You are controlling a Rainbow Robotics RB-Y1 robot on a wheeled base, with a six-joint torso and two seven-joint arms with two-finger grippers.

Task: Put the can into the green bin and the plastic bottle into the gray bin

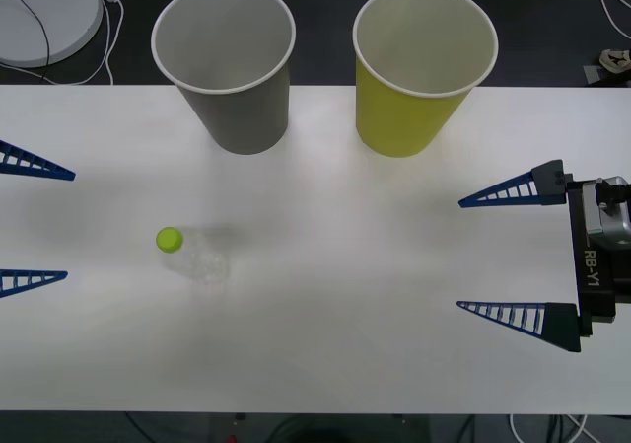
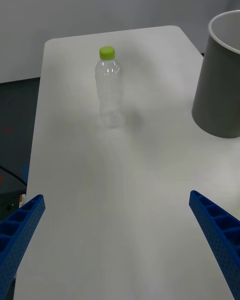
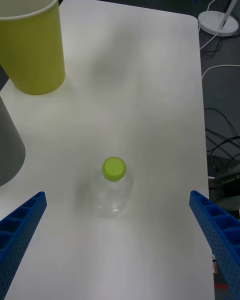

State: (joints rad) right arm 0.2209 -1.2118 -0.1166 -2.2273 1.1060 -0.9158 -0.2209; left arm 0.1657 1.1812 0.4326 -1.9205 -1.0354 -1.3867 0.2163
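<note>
The plastic bottle (image 1: 193,255) stands upright on the white table (image 1: 345,364), left of centre, clear and crinkly with a lime-green cap (image 3: 114,168). Behind it stands the gray bin (image 1: 225,63); the green bin (image 1: 422,68) is to its right. The can is out of view. My left gripper (image 1: 64,224) is open at the table's left edge, a short way left of the bottle. On the right side my right gripper (image 1: 459,256) hangs open, far from the bottle (image 2: 109,88), nothing between its fingers. Both bins look empty.
A white round base (image 1: 44,14) with cables lies on the dark floor beyond the table's back left corner. More cables (image 3: 220,125) trail on the floor past the table's edge. Between the bottle and the right gripper the tabletop is bare.
</note>
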